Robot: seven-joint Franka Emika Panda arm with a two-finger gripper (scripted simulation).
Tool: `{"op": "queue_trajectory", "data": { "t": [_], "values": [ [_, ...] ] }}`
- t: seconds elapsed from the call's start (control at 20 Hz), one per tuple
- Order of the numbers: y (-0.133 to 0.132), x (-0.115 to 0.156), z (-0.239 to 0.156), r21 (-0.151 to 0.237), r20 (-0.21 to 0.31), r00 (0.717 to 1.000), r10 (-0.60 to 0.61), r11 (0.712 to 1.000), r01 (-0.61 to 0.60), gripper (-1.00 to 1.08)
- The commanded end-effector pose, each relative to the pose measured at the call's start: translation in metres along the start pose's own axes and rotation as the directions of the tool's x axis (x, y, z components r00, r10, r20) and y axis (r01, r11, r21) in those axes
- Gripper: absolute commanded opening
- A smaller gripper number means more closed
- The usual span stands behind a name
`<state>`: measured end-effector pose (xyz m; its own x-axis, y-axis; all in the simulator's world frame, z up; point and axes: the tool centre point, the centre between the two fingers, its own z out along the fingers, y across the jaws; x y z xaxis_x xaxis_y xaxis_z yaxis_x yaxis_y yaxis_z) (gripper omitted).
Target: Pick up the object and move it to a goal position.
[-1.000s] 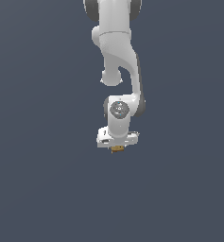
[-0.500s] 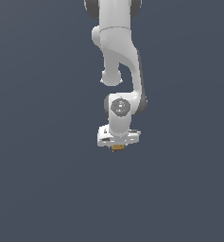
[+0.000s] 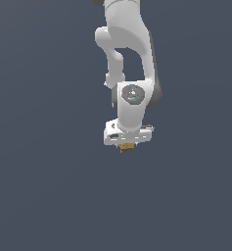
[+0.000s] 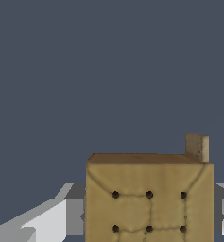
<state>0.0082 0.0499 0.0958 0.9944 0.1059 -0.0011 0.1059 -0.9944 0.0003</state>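
The object is a small tan-brown block with dark dots on its top face. In the exterior view only a sliver of the block [image 3: 127,147] shows under the white gripper [image 3: 127,145], which hangs from the arm in mid-frame. In the wrist view the block [image 4: 149,198] fills the space between the two grey-white fingers [image 4: 61,217], and the gripper [image 4: 149,222] is shut on it. A small tan tab [image 4: 197,146] juts out at one far corner of the block. The fingertips are visible on either side of the block.
A plain dark grey-blue surface [image 3: 49,186] lies all around and beneath the gripper. No other objects, containers or edges are in view.
The arm and gripper have risen slightly with the block held; otherwise the pose is about the same.
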Motion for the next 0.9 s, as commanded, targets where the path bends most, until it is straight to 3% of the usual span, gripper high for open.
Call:
{"op": "queue_trajectory", "data": {
  "t": [0.0,0.85],
  "values": [
    [-0.007,0.003,-0.027,0.000,-0.002,1.000,0.000,1.000,0.000,-1.00],
    [-0.054,0.024,-0.217,0.000,-0.001,1.000,-0.001,1.000,0.001,-1.00]
  ]
}}
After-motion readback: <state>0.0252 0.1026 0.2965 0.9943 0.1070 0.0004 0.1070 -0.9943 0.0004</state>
